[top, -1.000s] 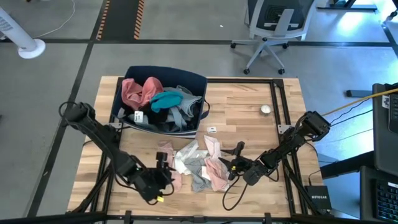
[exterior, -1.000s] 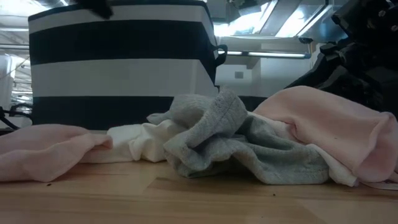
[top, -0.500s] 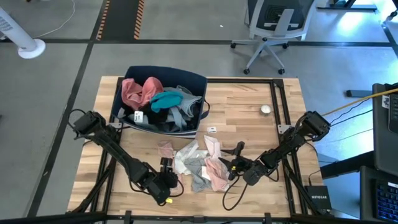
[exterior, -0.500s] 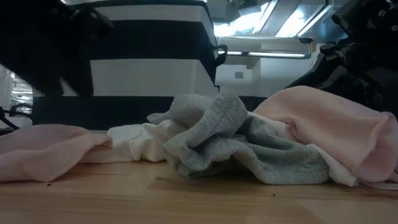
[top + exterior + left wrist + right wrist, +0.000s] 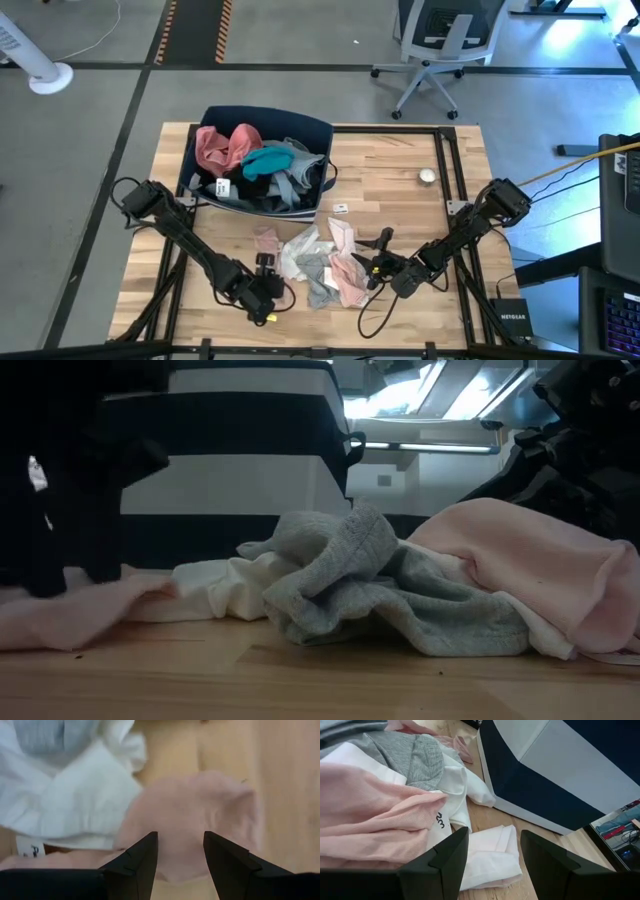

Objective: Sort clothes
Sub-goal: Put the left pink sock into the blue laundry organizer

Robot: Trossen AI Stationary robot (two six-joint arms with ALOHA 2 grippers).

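Counter (image 5: pixel 400 160), light wood slats, carrying everything. Navy bin with white stripes (image 5: pixel 262 160) at the far left part, stuffed with clothes: pink piece (image 5: pixel 222 148), teal piece (image 5: pixel 268 159), grey-blue denim (image 5: pixel 300 170), black bits under. Loose pile near the front centre, just in front of the bin: grey knit (image 5: pixel 360 585) in the middle, white piece (image 5: pixel 225 588) beside it, large pink garment (image 5: pixel 530 565) on the right side, pale pink piece (image 5: pixel 195 815) on the left side, flat on the wood and touching the white one. Left claw (image 5: pixel 180 851) low over that pale pink piece, fingers spread, nothing pinched between them. Right claw (image 5: pixel 492 852) at the pile's right edge, fingers spread, hovering by a folded white-pink piece (image 5: pixel 487 851) near the bin wall; pinching nothing. Small white tag (image 5: pixel 341 208) alone on the wood right of the bin. Small round object (image 5: pixel 427 176) farther right, well apart from the pile.
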